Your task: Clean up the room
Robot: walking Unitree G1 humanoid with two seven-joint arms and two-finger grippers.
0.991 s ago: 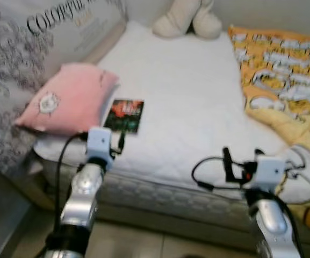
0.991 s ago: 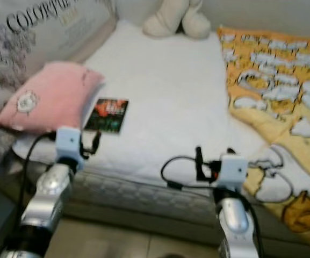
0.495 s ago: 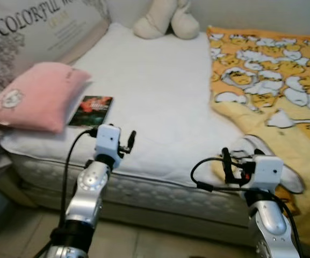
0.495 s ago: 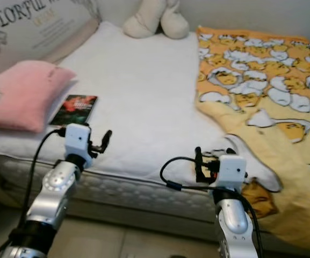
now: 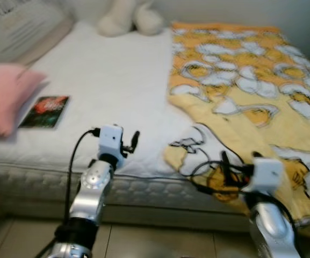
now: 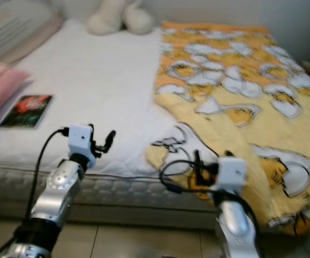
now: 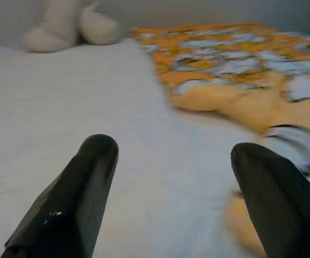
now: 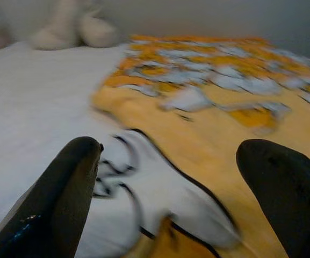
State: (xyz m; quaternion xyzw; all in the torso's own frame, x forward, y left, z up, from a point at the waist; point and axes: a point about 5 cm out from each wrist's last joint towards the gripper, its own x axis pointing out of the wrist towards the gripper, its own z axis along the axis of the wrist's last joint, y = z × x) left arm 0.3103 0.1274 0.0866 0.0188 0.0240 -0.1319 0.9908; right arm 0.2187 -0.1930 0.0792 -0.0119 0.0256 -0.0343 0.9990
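Step in hand: the robot was moving to the right along the near edge of the bed (image 5: pixel 117 80), both arms raised and nothing grasped; by my reading it was squaring up to the blanket, the first job of tidying the room.
Next move: likely a further move and turn to the right along the bed, both arms held as they are, before taking the blanket's edge and drawing it flat over the bare sheet; this calls for a low approach and a pinch on loose cloth.
Left gripper (image 7: pixel 165 177): fingers spread wide apart, empty, touching nothing; it hovered over the white sheet at the bed's near edge, the blanket's folded corner just beside it toward the robot's right.
Right gripper (image 8: pixel 192 177): fingers likewise wide apart and empty; it hung above the rumpled near corner of the blanket, close but not in contact as far as the blurred view showed.
Blanket (image 5: pixel 240 86): yellow and orange with white cartoon shapes, covering the bed's right half, its near corner bunched and hanging over the mattress edge.
Book (image 5: pixel 44 105): dark cover, lying flat on the sheet to the left, well apart from both grippers.
Pink pillow (image 5: pixel 4 99): just beside the book, at the left margin, blurred.
Soft toy (image 5: pixel 130 17): cream, at the far end of the bed against the wall.
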